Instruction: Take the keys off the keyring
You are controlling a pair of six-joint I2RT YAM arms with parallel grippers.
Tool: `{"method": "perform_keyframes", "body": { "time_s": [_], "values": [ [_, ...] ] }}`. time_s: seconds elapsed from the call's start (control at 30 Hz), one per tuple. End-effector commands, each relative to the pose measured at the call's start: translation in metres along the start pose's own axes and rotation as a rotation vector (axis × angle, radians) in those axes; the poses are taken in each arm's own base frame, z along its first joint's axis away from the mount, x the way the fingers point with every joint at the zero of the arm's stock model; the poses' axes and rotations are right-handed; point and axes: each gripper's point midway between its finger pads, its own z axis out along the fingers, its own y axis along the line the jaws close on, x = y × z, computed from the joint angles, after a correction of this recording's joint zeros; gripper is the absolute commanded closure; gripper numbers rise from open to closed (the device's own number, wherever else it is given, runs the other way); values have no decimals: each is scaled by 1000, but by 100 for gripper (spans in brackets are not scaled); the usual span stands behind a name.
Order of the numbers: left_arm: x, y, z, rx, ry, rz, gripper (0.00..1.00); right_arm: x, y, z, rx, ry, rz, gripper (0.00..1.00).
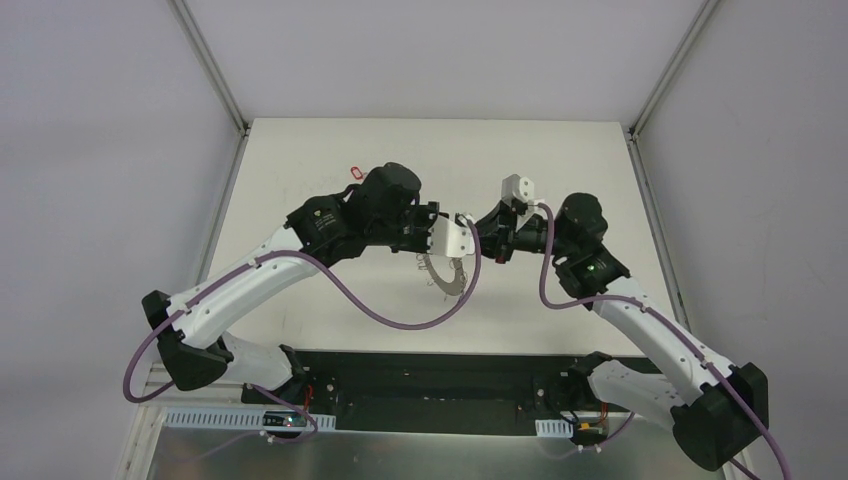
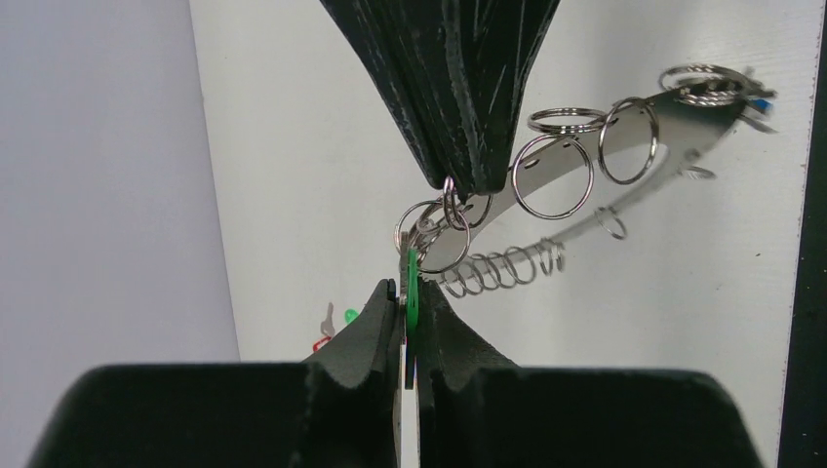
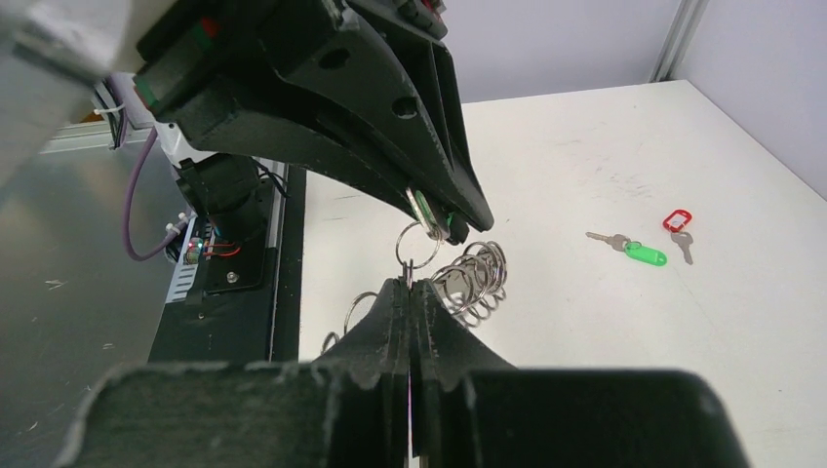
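Observation:
The keyring [image 1: 447, 277] hangs in the air between my two grippers, over the middle of the table. In the left wrist view it is a flat grey arc [image 2: 673, 122] with several wire loops [image 2: 552, 175] round its rim. My left gripper [image 2: 408, 289] is shut on the ring's end. My right gripper [image 3: 411, 285] is shut on the ring's rim at a small wire loop [image 3: 417, 244], tip to tip with the left gripper [image 1: 468, 230]. Two loose keys lie on the table, one with a green tag [image 3: 645, 253] and one with a red tag [image 3: 676, 220].
The loose red tag also shows at the far left of the table in the top view [image 1: 352, 172]. Black base plates [image 1: 440, 385] and a metal strip run along the near edge. Frame posts stand at the table's far corners.

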Motion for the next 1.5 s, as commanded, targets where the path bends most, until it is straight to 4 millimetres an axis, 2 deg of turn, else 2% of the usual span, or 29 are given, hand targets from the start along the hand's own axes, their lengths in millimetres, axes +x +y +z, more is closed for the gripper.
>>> {"method": "perform_keyframes", "body": {
  "time_s": [0.0,0.13,0.33,0.57,0.77,0.9,1.27,1.47],
  "values": [
    [-4,10,-11,-78,-16,-20,100,-19,7,-7,-10,-44,-51,100],
    [-1,-1,-6,-45,-25,-21,100,-27,10,-10,-13,-71,-58,100],
    [-9,-12,-2,11,-77,-35,100,-39,12,-10,-16,-121,-72,100],
    [-10,-18,4,41,-85,-39,100,-50,16,-8,-38,-191,-64,100],
    [-4,2,-2,-47,-29,-31,100,-50,26,-7,-118,-163,33,100],
    [-6,8,-5,-67,-34,-19,100,-48,32,-6,-164,-142,71,100],
    [-5,6,-10,-74,-38,-24,100,-48,22,-15,-46,-187,-14,100],
    [-13,-9,-5,-4,-85,-77,100,-48,13,-17,5,-200,-117,100]
  ]
}}
